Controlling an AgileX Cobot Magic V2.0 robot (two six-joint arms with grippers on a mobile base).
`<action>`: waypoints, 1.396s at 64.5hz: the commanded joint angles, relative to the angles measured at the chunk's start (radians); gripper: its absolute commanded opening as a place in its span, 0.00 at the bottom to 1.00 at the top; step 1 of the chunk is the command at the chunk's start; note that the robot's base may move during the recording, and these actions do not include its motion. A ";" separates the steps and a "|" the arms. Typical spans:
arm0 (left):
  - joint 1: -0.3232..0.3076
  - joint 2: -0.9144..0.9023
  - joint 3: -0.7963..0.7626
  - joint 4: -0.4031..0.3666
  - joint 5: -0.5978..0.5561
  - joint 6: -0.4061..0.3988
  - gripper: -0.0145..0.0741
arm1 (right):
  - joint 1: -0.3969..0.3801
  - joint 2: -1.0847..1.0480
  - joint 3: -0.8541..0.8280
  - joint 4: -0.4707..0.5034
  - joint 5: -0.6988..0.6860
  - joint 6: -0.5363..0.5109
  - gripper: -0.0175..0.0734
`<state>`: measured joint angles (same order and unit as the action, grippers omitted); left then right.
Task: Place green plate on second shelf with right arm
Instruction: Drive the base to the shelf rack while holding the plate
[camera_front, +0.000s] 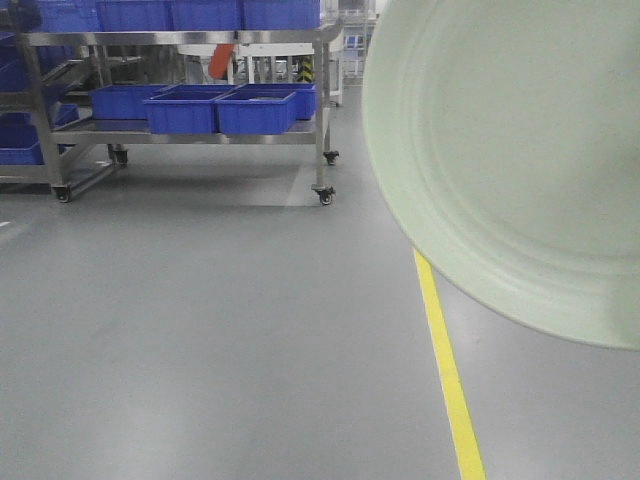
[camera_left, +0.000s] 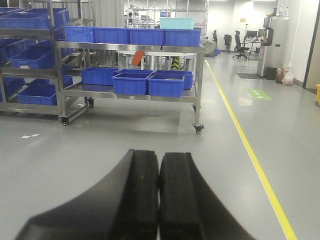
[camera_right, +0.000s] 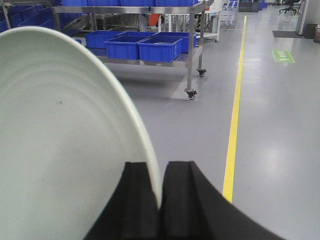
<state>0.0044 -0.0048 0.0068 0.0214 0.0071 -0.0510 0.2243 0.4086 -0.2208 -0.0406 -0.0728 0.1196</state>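
Right wrist view: right gripper (camera_right: 160, 200) pinches the rim of the green plate (camera_right: 60, 140), held on edge above the grey floor (camera_right: 200, 135); left gripper (camera_left: 159, 195) clenched, empty; steel rack (camera_right: 192, 50) with blue bins (camera_right: 159, 49) stands well apart.

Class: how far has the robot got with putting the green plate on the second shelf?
Done: the right fingers grip the green plate by its rim. In hand: it hangs above the floor. To do: setting it on the shelf; it rests on none yet. The left fingers are shut, empty.
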 joint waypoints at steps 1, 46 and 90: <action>-0.001 -0.004 0.042 -0.005 -0.081 -0.006 0.31 | -0.003 0.004 -0.038 0.006 -0.110 0.009 0.25; -0.001 -0.004 0.042 -0.005 -0.081 -0.006 0.31 | -0.003 0.004 -0.038 0.006 -0.107 0.009 0.25; -0.001 -0.004 0.042 -0.005 -0.081 -0.006 0.31 | -0.003 0.007 -0.038 0.006 -0.106 0.009 0.25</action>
<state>0.0044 -0.0048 0.0068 0.0214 0.0071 -0.0510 0.2243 0.4086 -0.2208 -0.0406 -0.0630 0.1201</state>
